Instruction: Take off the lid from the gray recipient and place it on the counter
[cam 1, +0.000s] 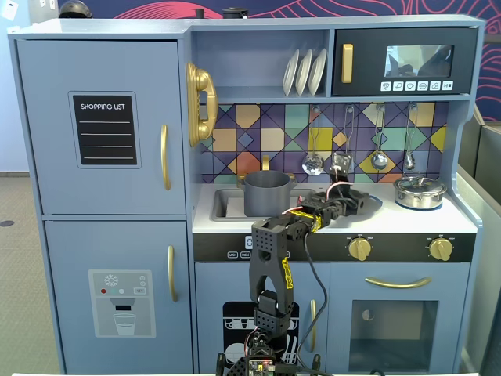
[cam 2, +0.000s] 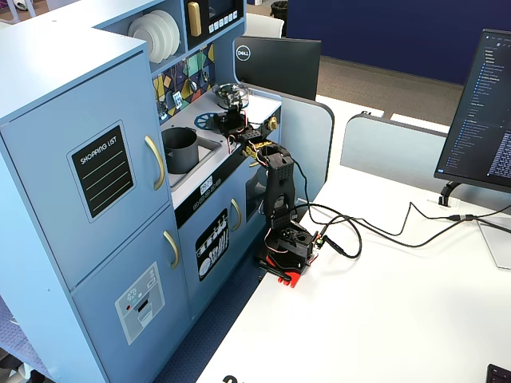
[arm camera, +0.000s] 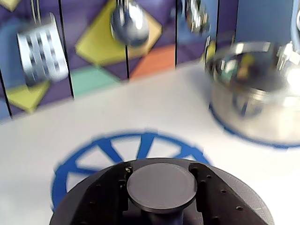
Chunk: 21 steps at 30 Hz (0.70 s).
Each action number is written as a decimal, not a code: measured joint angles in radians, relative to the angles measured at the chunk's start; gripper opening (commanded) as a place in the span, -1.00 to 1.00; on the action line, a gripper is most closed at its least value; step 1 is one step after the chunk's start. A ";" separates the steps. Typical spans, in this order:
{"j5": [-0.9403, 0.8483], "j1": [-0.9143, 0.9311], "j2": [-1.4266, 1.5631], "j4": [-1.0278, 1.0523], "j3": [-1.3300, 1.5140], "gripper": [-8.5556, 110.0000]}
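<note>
The gray recipient point(cam 1: 268, 193) stands uncovered in the sink, its top open; it also shows in the other fixed view point(cam 2: 180, 150). In the wrist view my gripper point(arm camera: 159, 169) is shut on the lid point(arm camera: 161, 190), its black fingers point(arm camera: 105, 192) on either side of the round centre knob. The dark disc spreads below them, low over the blue burner ring point(arm camera: 108, 150) on the white counter point(arm camera: 154, 108). Whether the lid rests on the counter I cannot tell. In a fixed view the gripper point(cam 1: 354, 200) reaches over the counter point(cam 1: 407, 221), right of the sink.
A shiny silver pot point(arm camera: 255, 98) with its own lid stands on the counter to the right, close to the gripper point(cam 2: 231, 120). A slotted spatula point(arm camera: 42, 51) and a ladle point(arm camera: 130, 23) hang on the tiled back wall. The arm's cables trail across the white table point(cam 2: 383, 287).
</note>
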 measured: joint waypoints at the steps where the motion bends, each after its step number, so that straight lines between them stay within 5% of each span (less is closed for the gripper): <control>1: -0.005 0.000 -0.018 -0.008 0.000 -0.86; 5: -0.014 0.000 -0.057 -0.038 -0.002 -0.85; 8: -0.020 0.000 -0.058 -0.049 -0.002 -0.48; 11: -0.021 0.014 -0.058 -0.058 0.025 -0.32; 21: 0.014 0.061 0.089 -0.002 0.038 -0.33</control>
